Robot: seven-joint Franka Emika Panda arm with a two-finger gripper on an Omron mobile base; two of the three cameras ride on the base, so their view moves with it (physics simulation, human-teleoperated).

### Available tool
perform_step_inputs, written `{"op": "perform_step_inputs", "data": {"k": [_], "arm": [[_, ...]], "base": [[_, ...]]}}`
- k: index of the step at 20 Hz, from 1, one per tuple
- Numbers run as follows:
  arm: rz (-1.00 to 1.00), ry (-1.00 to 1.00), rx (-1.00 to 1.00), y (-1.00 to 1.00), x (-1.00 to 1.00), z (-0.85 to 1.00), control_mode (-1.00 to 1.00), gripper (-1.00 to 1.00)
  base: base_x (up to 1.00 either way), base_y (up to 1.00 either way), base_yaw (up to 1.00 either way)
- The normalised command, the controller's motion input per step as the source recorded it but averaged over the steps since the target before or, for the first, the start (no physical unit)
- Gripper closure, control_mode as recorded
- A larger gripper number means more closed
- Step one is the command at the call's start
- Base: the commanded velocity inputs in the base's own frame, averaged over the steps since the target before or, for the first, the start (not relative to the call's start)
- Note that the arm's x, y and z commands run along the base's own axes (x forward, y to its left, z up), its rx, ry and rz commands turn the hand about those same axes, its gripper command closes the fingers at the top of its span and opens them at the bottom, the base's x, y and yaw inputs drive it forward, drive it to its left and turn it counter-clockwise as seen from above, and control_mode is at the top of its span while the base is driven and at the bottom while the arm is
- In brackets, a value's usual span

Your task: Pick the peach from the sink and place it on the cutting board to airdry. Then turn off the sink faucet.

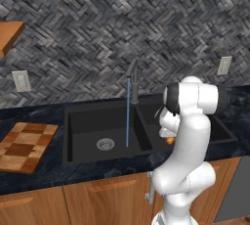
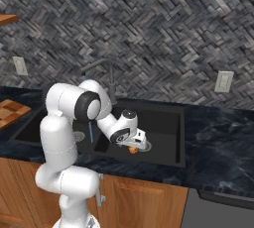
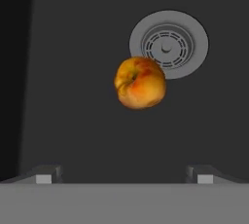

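The sink (image 1: 73, 121) is set in the counter (image 1: 49, 172), with the sink faucet (image 1: 133, 79) behind the divider between its two basins and the cutting board (image 1: 24, 146) on the counter to its left. The peach (image 3: 140, 83) lies in the right basin, just beside the drain (image 3: 177, 43), perhaps overlapping its rim. The gripper (image 3: 124, 172) hangs above the peach, apart from it.

My two base cameras sit behind the arm, left and right, both facing the sink (image 1: 146, 126) from mid-distance. My hand camera looks straight down, close over the peach (image 3: 140, 82) beside the drain (image 3: 168, 44).
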Motion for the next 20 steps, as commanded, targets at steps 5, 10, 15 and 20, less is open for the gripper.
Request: {"op": "perform_step_inputs", "data": {"k": [5,10,15,20], "arm": [[0.0,0.01,0.0,-0.05,0.19,-0.25,-1.0,-1.0],[0.0,0.01,0.0,-0.06,0.28,-0.23,-1.0,-1.0],[0.0,0.01,0.01,-0.09,0.39,-0.17,-1.0,-1.0],[0.0,0.01,0.01,-0.05,0.28,-0.22,-1.0,-1.0]], "base": [[0.0,0.0,0.0],[0.0,0.0,0.0],[0.0,0.0,0.0],[0.0,0.0,0.0]]}}
